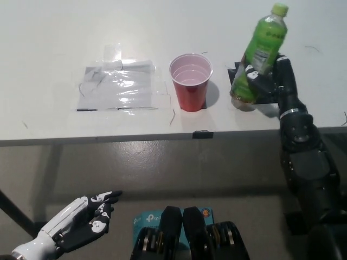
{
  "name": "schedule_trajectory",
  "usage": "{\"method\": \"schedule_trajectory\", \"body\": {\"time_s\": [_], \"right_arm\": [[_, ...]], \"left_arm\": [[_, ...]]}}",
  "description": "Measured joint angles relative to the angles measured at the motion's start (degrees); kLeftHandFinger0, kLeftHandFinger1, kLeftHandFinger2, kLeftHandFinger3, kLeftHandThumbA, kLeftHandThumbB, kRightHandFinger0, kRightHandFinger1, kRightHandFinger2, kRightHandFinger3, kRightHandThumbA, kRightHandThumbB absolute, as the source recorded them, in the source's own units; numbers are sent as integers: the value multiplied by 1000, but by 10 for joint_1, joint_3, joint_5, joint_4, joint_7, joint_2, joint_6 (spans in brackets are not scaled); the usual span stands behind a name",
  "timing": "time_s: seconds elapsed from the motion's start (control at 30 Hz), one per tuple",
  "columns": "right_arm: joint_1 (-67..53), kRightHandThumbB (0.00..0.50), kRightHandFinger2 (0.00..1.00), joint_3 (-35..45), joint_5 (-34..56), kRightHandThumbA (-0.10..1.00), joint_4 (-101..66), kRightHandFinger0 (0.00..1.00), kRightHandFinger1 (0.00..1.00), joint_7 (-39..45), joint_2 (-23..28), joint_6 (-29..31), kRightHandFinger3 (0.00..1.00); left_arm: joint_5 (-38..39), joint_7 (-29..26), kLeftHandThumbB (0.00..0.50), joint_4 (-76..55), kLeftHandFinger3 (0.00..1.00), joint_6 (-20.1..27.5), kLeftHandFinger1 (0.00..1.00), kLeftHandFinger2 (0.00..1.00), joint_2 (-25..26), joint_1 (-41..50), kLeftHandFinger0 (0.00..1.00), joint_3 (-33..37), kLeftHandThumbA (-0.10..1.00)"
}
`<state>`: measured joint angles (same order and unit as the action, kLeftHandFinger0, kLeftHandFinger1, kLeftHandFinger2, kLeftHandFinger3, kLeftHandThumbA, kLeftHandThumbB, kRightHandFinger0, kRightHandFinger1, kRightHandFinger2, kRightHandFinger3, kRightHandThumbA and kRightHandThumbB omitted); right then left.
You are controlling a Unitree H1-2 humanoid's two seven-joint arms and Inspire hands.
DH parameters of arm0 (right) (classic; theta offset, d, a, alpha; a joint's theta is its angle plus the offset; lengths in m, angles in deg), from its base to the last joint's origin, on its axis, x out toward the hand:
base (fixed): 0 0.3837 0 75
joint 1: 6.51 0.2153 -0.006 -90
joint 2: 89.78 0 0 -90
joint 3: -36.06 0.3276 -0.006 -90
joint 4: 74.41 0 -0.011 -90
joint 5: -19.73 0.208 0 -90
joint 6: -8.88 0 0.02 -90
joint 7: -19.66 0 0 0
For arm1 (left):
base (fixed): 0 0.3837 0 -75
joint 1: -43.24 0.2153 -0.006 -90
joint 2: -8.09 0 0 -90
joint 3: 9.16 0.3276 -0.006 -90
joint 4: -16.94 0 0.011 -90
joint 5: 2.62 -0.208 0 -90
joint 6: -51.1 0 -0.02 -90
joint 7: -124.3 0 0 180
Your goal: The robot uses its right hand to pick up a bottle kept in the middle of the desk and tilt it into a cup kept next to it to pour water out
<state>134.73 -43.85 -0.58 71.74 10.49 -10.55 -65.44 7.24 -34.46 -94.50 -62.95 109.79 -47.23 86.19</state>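
Observation:
A green bottle [259, 47] with a pale green cap leans with its top to the right, and its base is down at the desk beside a black patch [236, 71]. My black right hand [270, 80] is shut on the bottle's lower half from the right. A red cup [191, 81] stands upright and open just left of the bottle, apart from it. The white left hand [78, 221] rests open at the lower left, below the desk edge.
A clear plastic sheet [116, 84] is taped flat on the white desk [54, 124], left of the cup. A small black tape mark [202, 134] sits on the desk's front edge below the cup.

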Motion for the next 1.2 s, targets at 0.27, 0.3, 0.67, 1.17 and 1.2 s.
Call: {"method": "schedule_trajectory", "body": {"time_s": [0.27, 0.3, 0.67, 1.17, 1.2], "right_arm": [[0, 101, 21, -139, -73, -100, 0, 0, 7, -78, 51, 12, 351], [0, 106, 13, -155, -83, -100, 0, 0, 2, -87, 60, 13, 348], [0, 115, 12, -255, -133, -100, 12, 0, 0, -183, 110, 42, 407], [0, 42, 0, -269, -101, -100, 38, 0, 0, -276, 75, 74, 364], [0, 39, 6, -269, -98, -100, 38, 0, 0, -280, 75, 75, 368]], "left_arm": [[0, 0, 239, 0, 1000, 0, 1000, 1000, 0, 0, 1000, 0, 882], [0, 0, 250, 0, 1000, 0, 1000, 1000, 0, 0, 1000, 0, 885], [0, 0, 230, 0, 1000, 3, 1000, 1000, 0, -1, 1000, 0, 876], [-4, 0, 244, -2, 1000, 17, 1000, 1000, 1, -2, 990, -2, 890], [-5, 0, 249, -3, 1000, 18, 1000, 1000, 1, -2, 988, -2, 887]]}}
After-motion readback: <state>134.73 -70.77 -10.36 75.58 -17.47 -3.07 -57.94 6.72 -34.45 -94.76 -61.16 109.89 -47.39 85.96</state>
